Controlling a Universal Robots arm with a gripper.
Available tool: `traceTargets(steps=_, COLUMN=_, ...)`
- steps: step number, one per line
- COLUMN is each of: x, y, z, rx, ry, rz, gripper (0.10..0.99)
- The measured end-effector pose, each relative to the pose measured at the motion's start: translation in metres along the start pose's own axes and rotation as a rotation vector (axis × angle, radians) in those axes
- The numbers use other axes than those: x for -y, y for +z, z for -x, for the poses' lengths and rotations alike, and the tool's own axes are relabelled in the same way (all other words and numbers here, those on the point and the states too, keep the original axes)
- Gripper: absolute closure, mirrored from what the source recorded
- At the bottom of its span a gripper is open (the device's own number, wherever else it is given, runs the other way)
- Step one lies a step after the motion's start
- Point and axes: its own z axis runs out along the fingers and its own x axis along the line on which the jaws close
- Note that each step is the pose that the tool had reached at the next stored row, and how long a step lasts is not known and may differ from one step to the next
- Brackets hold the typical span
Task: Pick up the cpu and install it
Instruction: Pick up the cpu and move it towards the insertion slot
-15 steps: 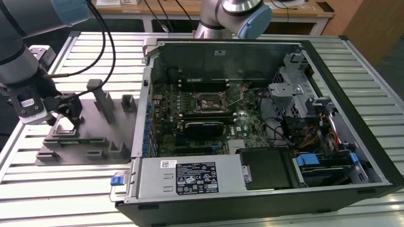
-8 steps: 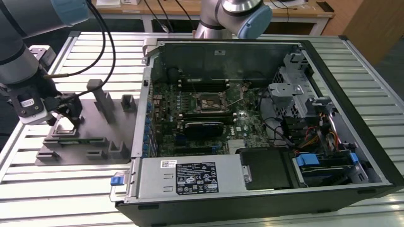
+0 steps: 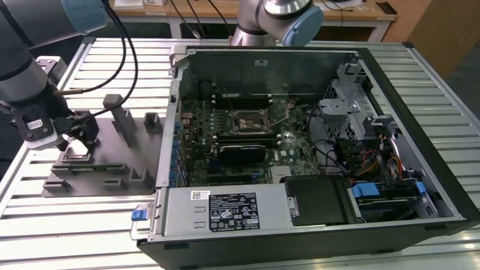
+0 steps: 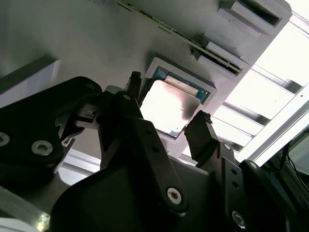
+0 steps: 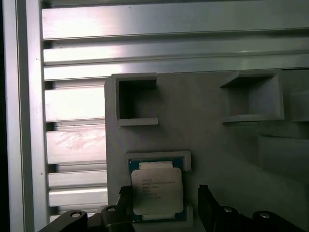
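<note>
Tabletop [image 3: 75,236] of ribbed aluminium slats, with a wooden desk [image 3: 360,17] and cables behind. On the exterior view's left, grey fixture plate [image 3: 82,188] with pockets and posts. To its right, open computer case [image 3: 270,62] lying flat, motherboard [image 3: 248,140] exposed, grey box with white label [image 3: 225,211] along the near edge. Arm [image 3: 22,62] bent down over the fixture plate, claw [image 3: 75,147] pointing at it. In both wrist views, claw fingers [image 4: 200,125] [image 5: 205,203] spread apart either side of the cpu [image 4: 164,111] [image 5: 157,191], seated flat in its square pocket on the plate.
</note>
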Motion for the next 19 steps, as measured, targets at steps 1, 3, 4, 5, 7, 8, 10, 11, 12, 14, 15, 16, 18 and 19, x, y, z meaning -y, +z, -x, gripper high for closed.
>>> traceTargets(steps=1, x=0.0001, y=0.0005, z=0.0000, rx=-0.0001, ry=-0.003, rz=-0.001, gripper=0.439)
traceTargets(steps=3, x=0.0001, y=0.0012, z=-0.0001, rx=-0.0005, ry=-0.012, rz=-0.002, gripper=0.439)
traceTargets(steps=4, x=0.0001, y=0.0016, z=-0.0001, rx=-0.0006, ry=-0.015, rz=-0.002, gripper=0.439)
traceTargets(steps=5, x=0.0001, y=0.0019, z=-0.0001, rx=-0.0007, ry=-0.017, rz=-0.002, gripper=0.439)
traceTargets(steps=7, x=0.0001, y=0.0024, z=-0.0001, rx=-0.0007, ry=-0.019, rz=-0.002, gripper=0.439)
traceTargets(steps=8, x=0.0001, y=0.0026, z=-0.0002, rx=-0.0006, ry=-0.020, rz=-0.002, gripper=0.439)
traceTargets(steps=10, x=0.0001, y=0.0029, z=-0.0004, rx=-0.0007, ry=-0.021, rz=-0.002, gripper=0.439)
traceTargets(steps=11, x=0.0001, y=0.0031, z=-0.0006, rx=-0.0006, ry=-0.022, rz=-0.002, gripper=0.439)
traceTargets(steps=12, x=0.0002, y=0.0032, z=-0.0009, rx=-0.0007, ry=-0.022, rz=-0.002, gripper=0.439)
traceTargets(steps=14, x=0.0002, y=0.0034, z=-0.0015, rx=-0.0007, ry=-0.023, rz=-0.002, gripper=0.439)
traceTargets(steps=15, x=0.0002, y=0.0036, z=-0.0017, rx=-0.0007, ry=-0.023, rz=-0.002, gripper=0.439)
traceTargets(steps=16, x=0.0003, y=0.0037, z=-0.0018, rx=-0.0008, ry=-0.024, rz=-0.002, gripper=0.439)
traceTargets(steps=18, x=0.0003, y=0.0040, z=-0.0021, rx=-0.0009, ry=-0.025, rz=-0.002, gripper=0.439)
traceTargets(steps=19, x=0.0003, y=0.0042, z=-0.0021, rx=-0.0011, ry=-0.027, rz=-0.002, gripper=0.439)
